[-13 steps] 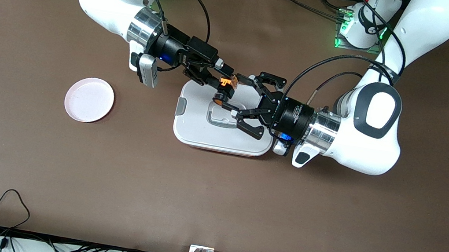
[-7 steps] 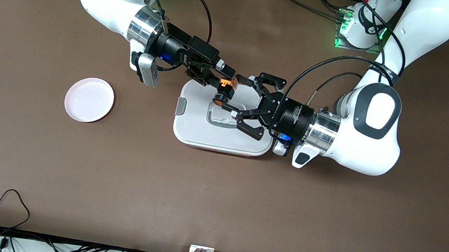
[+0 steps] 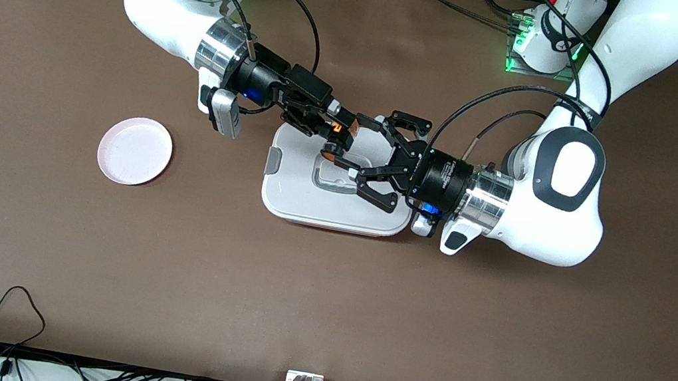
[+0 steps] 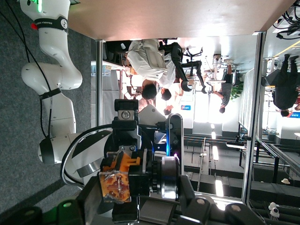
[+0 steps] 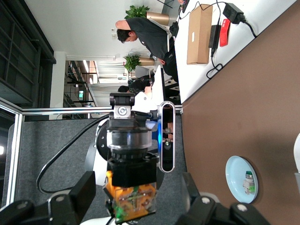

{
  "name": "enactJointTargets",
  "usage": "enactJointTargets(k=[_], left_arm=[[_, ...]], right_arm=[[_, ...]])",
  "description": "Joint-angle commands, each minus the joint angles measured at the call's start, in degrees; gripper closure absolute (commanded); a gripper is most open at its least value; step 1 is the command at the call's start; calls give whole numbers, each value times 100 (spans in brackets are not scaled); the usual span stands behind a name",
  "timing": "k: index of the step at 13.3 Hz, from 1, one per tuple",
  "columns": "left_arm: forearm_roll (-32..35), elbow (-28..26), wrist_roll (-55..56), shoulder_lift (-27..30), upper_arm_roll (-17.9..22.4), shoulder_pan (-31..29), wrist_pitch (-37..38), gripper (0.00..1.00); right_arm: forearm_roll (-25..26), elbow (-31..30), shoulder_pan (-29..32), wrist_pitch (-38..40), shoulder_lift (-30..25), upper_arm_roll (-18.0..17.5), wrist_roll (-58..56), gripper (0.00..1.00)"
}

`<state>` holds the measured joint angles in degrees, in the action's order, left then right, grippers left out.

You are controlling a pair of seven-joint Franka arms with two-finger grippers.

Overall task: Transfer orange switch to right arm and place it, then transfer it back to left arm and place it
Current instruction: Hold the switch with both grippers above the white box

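Note:
The orange switch point(image 3: 337, 138), a small black cylinder with an orange end, hangs over the white box point(image 3: 298, 192), above the box's edge farther from the front camera. My left gripper point(image 3: 354, 146) is shut on it, and in the left wrist view the switch point(image 4: 117, 183) lies between its fingers. My right gripper point(image 3: 328, 126) reaches in from the right arm's end and stands open around the orange end. In the right wrist view the switch point(image 5: 133, 197) sits between the right gripper's point(image 5: 137, 194) fingers, with a gap on each side.
A pink round plate point(image 3: 135, 151) lies on the brown table toward the right arm's end. The right wrist view shows a light-blue plate point(image 5: 236, 174) carrying a small white-and-green part point(image 5: 249, 181). Cables trail along the table's near edge.
The right gripper has slid closer over the switch's orange end and its fingers have narrowed around it. The left arm and the switch have stayed still.

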<state>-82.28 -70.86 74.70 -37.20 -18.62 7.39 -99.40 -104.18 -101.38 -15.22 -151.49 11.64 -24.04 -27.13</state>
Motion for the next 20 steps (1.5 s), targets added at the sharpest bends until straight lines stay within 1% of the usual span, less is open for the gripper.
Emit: enactJointTargets(k=[1,2,3,5,8,12,13,16,19,20], left_arm=[[-166,222,98,-104,78,105,-9,100],[-157,222,98,-112,86,105,-9,100],[-157,222,98,-104,86,105,-9,100],[-157,222,98,-104,86,105,-9,100],[-157,222,98,-112,86,105,-18,100],[-157,222,89,-112,86,105,-18,100],[-157,222,89,-112,86,105,-18,100],[-148,222,89,-112,86,140,-9,100],[-148,222,89,-121,86,149,-9,88],[-157,222,89,-121,78,149,-9,81]], right_arm=[[-146,180,-34,-118,58,-40,-152,28],[-146,180,-34,-118,66,-40,-152,31],[-146,180,-34,-118,66,-40,-152,32],[-146,180,-25,-118,58,-40,-152,43],[-146,198,-25,-118,58,-40,-152,64],[-146,207,-25,-118,58,-40,-152,96],[-146,207,-16,-118,58,-40,-152,99],[-137,215,-16,-118,58,-40,-152,100],[-137,277,10,-109,49,-40,-152,100],[-137,294,28,-100,49,-40,-126,100]])
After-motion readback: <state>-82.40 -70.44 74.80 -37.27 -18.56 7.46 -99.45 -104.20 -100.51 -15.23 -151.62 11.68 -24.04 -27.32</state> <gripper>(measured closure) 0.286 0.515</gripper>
